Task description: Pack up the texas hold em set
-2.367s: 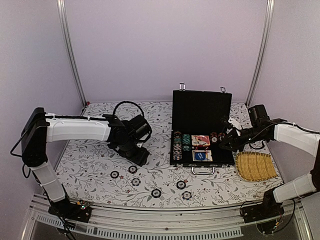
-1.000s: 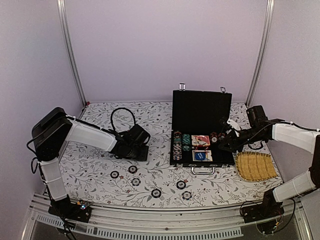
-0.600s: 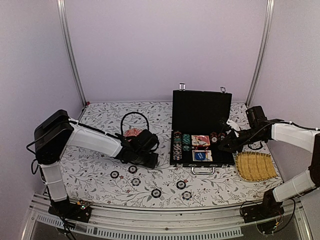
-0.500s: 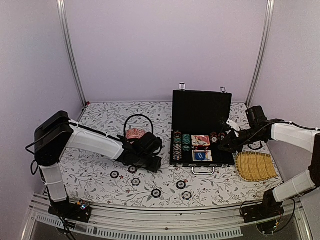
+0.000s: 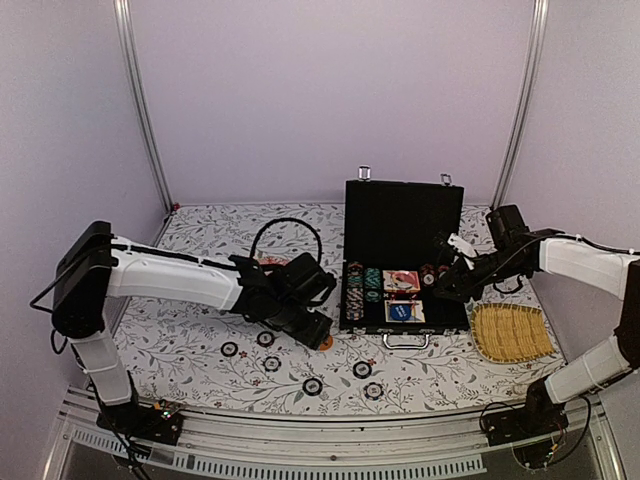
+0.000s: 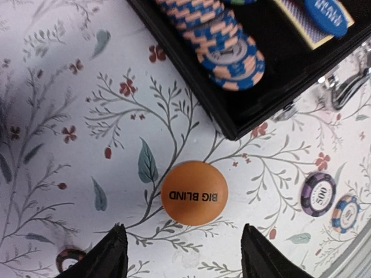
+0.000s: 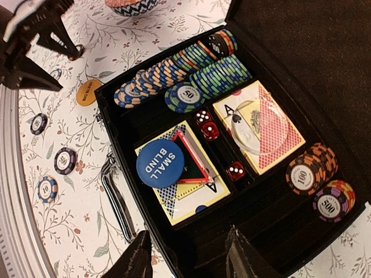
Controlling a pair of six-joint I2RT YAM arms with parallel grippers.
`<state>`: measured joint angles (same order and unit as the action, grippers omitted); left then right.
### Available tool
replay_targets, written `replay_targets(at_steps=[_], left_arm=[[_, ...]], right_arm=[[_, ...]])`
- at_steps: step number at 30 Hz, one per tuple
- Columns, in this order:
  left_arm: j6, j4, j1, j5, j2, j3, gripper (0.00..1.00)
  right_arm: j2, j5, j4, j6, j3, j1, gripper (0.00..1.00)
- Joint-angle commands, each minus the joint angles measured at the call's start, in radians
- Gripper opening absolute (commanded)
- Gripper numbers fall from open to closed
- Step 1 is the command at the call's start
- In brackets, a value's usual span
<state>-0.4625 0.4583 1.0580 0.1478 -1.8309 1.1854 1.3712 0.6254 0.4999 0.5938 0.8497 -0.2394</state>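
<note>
Having swung rightward from mid-table, the left gripper (image 6: 185, 258) is now hovering, fingers spread, over the orange BIG BLIND disc (image 6: 195, 193). The disc is lying on the floral tablecloth (image 5: 180, 345) just off the front-left corner of the open briefcase (image 5: 403, 220). The right gripper (image 7: 188, 255), likewise spread, is still hanging over the case's front edge. Loose poker chips (image 5: 312, 386) are lying nearer the arms.

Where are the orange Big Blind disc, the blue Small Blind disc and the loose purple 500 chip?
orange Big Blind disc (image 6: 194, 193): left wrist view, centre of its lettered face.
blue Small Blind disc (image 7: 160, 164): right wrist view, centre of its face.
purple 500 chip (image 6: 318, 194): left wrist view, its white centre label.
</note>
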Motion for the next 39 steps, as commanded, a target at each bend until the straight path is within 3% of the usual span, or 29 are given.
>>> replay_targets(at_steps=[1, 9, 17, 29, 39], left_arm=[[0.024, 0.047, -0.033, 0.069, 0.148, 0.023, 0.70], [-0.032, -0.021, -0.201, 0.044, 0.386, -0.176, 0.75], [-0.082, -0.034, -0.339, 0.015, 0.615, -0.309, 0.78], [-0.112, -0.086, -0.388, -0.007, 0.753, -0.422, 0.79], [-0.120, -0.113, -0.388, -0.017, 0.764, -0.458, 0.79]], right_arm=[[0.076, -0.118, 0.120, 0.064, 0.164, -0.142, 0.44], [0.334, -0.259, 0.330, 0.130, 0.516, -0.406, 0.45], [0.646, -0.349, 0.455, 0.221, 0.794, -0.595, 0.59], [0.937, -0.354, 0.545, 0.270, 1.080, -0.705, 0.73], [1.030, -0.407, 0.599, 0.293, 1.117, -0.738, 0.72]])
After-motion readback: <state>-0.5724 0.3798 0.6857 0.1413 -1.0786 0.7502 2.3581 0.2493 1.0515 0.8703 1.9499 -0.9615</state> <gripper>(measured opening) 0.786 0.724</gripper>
